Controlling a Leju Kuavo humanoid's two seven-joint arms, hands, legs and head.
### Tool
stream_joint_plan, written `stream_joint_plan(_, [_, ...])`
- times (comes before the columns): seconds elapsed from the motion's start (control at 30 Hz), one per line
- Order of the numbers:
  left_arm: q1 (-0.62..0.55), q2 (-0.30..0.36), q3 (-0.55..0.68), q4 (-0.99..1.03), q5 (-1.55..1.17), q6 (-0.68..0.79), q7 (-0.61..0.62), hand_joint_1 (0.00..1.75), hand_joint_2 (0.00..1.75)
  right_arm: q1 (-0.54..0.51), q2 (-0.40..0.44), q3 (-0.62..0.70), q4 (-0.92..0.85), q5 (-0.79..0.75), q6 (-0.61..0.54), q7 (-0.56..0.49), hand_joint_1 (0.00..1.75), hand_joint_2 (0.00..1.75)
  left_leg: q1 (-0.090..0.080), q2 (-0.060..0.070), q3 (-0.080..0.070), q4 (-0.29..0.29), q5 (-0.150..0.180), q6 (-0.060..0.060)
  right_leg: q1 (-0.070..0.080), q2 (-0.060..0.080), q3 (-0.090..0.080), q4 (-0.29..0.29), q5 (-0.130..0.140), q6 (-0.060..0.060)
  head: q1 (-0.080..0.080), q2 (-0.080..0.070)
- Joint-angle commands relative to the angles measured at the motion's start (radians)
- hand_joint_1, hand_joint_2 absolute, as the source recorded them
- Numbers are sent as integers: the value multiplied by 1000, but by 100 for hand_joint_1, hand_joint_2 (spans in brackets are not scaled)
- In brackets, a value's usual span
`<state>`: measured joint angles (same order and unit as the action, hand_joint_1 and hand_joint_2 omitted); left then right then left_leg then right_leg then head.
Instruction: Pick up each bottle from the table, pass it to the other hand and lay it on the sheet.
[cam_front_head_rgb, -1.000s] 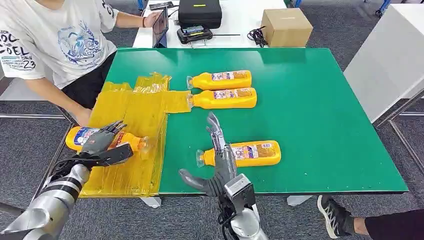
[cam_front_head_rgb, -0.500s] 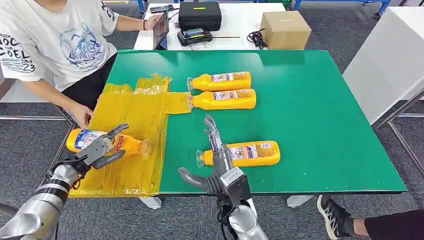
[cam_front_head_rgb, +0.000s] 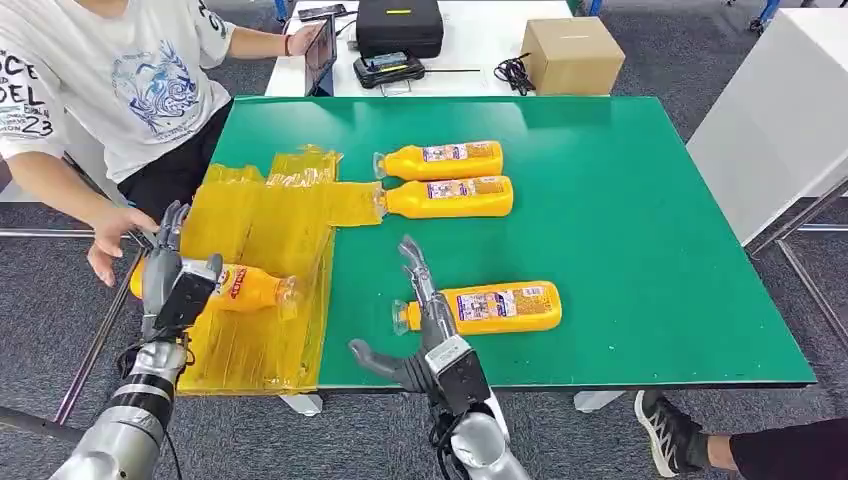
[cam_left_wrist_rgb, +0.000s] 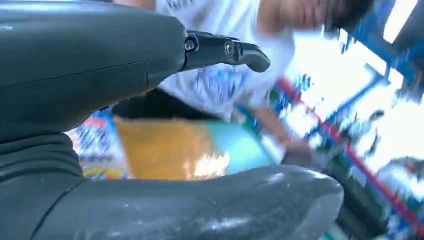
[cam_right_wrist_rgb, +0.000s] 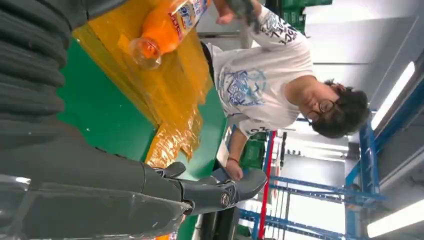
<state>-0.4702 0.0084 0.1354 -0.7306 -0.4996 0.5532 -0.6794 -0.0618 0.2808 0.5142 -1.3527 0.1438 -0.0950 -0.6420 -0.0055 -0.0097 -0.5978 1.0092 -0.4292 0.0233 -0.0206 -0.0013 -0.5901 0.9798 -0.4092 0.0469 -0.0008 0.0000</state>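
Note:
An orange bottle (cam_front_head_rgb: 248, 288) lies on the yellow sheet (cam_front_head_rgb: 262, 215) at the table's front left, neck pointing right. My left hand (cam_front_head_rgb: 168, 275) stands over its base end, turned upright with the fingers apart, holding nothing. Near the front edge a second bottle (cam_front_head_rgb: 495, 307) lies on the green table (cam_front_head_rgb: 640, 220). My right hand (cam_front_head_rgb: 425, 325) is open at its cap end, fingers stretched out flat, thumb out to the side. Two more bottles (cam_front_head_rgb: 440, 160) (cam_front_head_rgb: 450, 197) lie side by side further back. The right wrist view shows the sheet's bottle (cam_right_wrist_rgb: 170, 22).
A person sits at the table's left, one hand (cam_front_head_rgb: 110, 238) hovering close to my left hand and the sheet's edge. Behind the table stands a white desk with a black case (cam_front_head_rgb: 400, 25) and a cardboard box (cam_front_head_rgb: 572, 55). A white cabinet (cam_front_head_rgb: 780, 110) is at the right.
My left hand has risen and turned upward, fingers spreading. The person's hand lifted off the sheet's edge. My right hand barely moved.

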Motion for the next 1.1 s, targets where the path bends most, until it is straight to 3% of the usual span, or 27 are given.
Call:
stream_joint_plan(0.03, [78,-62,-91,-332,287,51,-19,0,0,-47,-87,60,21,154,-79,49,0,175,2,-1,-1,1,-1,-1,3,-1,1,-1,-1,-2,0,0])
stream_joint_plan(0.1, [95,-95,-62,-367,356,11,-19,0,0,-64,-126,46,7,229,-112,111,0,175,3,-1,0,1,-2,-1,3,-2,1,-2,-1,-2,0,0])
stream_joint_plan(0.23, [104,-107,-48,-374,376,-6,-19,0,0,-72,-141,27,5,230,-104,119,0,175,2,0,-1,1,-1,-1,2,-1,0,-2,-1,-1,0,0])
stream_joint_plan(0.3, [125,-148,24,-369,481,-126,-19,0,0,-105,-182,10,29,331,-130,237,0,175,2,0,-2,1,-1,-1,2,-1,0,-1,0,-2,0,0])
stream_joint_plan(0.33, [138,-159,40,-360,508,-177,-19,0,175,-126,-219,10,43,377,-122,276,0,175,2,0,-1,1,-1,-1,3,-1,1,-2,-1,-2,0,0])
stream_joint_plan(0.57, [293,-205,8,-375,430,-201,-19,0,175,-208,-377,-78,97,534,-73,427,0,175,0,1,1,-1,-2,0,0,0,4,-4,0,-1,0,0])
stream_joint_plan(0.87, [288,-210,15,-377,427,-210,-15,0,175,-214,-372,-74,92,545,-66,443,0,175,-1,1,-2,1,-1,-1,-1,0,-1,-2,0,-1,0,0])
stream_joint_plan(1.1, [291,-217,-8,-350,381,-221,-12,0,175,-287,-400,-58,227,520,30,491,0,175,-1,1,-3,0,-1,0,0,0,-2,-2,1,0,0,0])
